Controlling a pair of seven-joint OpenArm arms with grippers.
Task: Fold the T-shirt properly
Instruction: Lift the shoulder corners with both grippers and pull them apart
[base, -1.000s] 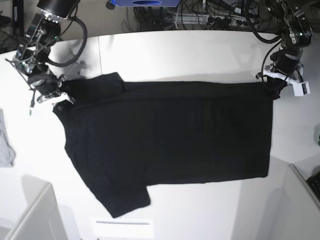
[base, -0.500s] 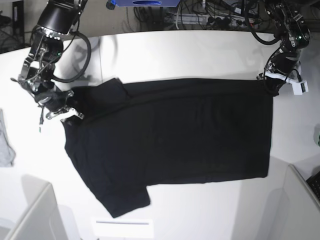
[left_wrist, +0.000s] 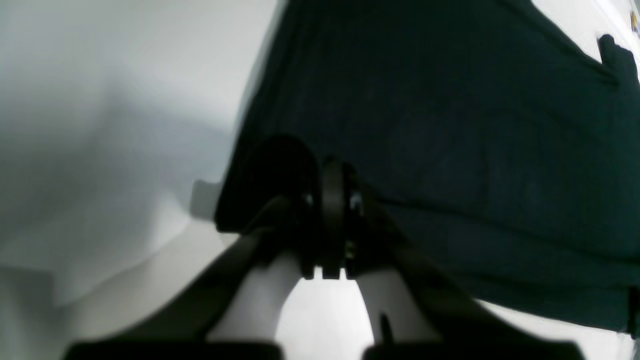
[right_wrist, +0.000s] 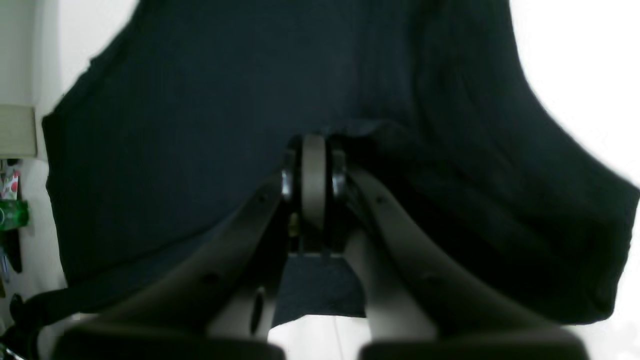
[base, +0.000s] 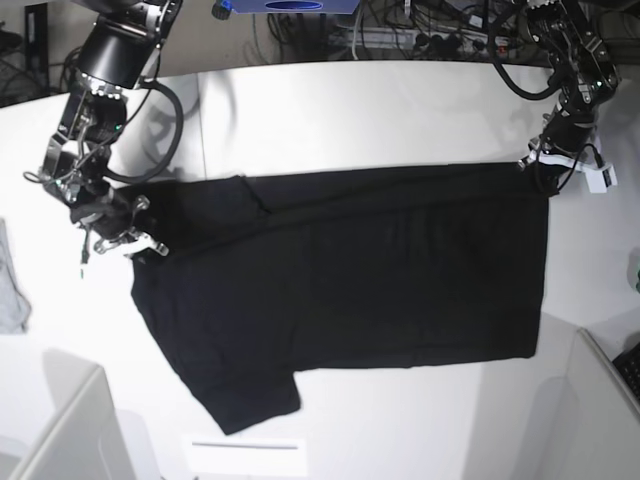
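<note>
The black T-shirt (base: 350, 270) lies spread, plain side up, on the white table (base: 350, 110), one sleeve pointing to the near edge. At the base view's right, my left gripper (base: 544, 178) is shut on the T-shirt's far right corner. The left wrist view shows that gripper (left_wrist: 332, 172) pinching the T-shirt (left_wrist: 450, 125) at its edge. At the base view's left, my right gripper (base: 138, 242) is shut on the shoulder end. Its wrist view shows my right gripper (right_wrist: 313, 147) closed over a bunched fold of the T-shirt (right_wrist: 200, 100).
A small grey cloth (base: 10, 285) hangs at the table's left edge. Pale bin walls stand at the near left (base: 70, 430) and near right (base: 600, 400). A white sheet (base: 245, 455) lies by the near edge. Cables (base: 400, 30) run behind the table.
My right gripper has moved nearer and to the right, taking the shoulder end with it, so the far sleeve now lies flatter. My left gripper has shifted slightly, still holding the corner.
</note>
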